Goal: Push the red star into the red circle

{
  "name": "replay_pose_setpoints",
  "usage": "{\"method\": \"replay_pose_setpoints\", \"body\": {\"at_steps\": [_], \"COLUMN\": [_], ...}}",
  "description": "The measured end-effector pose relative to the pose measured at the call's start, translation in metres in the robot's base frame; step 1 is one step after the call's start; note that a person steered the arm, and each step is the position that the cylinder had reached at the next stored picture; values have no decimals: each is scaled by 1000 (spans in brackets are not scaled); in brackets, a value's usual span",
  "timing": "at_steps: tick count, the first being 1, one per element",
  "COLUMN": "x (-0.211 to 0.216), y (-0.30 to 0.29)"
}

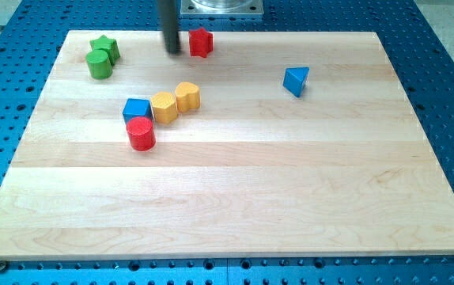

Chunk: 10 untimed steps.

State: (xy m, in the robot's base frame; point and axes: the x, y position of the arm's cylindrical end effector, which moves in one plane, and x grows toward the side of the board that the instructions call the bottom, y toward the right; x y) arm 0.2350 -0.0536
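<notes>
A pale wooden bench (pixel 235 198) filled most of the view, resting on a blue perforated surface (pixel 448 95). A dark rod came down from the view's top, and my tip (pixel 172 51) touched the bench near its top edge. There were no jaws on this arm, only the rod, so nothing was grasped.

The red star (pixel 201 42) stood just to the right of my tip, close beside it, near the bench's top edge. The red circle (pixel 141 134), a short cylinder, sat well apart from the star, lower and to the left, toward the middle left of the bench.

Touching the red circle at its upper side was a blue cube (pixel 136 108). Right of the cube, two yellow blocks ran in a rising line: the first (pixel 164 107) touched the cube, the second (pixel 187 96) touched the first.

In the bench's top left corner, a green star (pixel 105 47) and a green cylinder (pixel 98 64) stood together. A blue triangle (pixel 295 80) stood alone toward the upper right.
</notes>
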Motion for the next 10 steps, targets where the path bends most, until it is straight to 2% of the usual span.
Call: {"method": "replay_pose_setpoints", "body": {"at_steps": [1,2,3,4,6,7,8,9,10], "x": [-1,39,130,226,223,178,174,207,211], "y": [62,61,72,10,-166,-165,-127,-188,-141]}}
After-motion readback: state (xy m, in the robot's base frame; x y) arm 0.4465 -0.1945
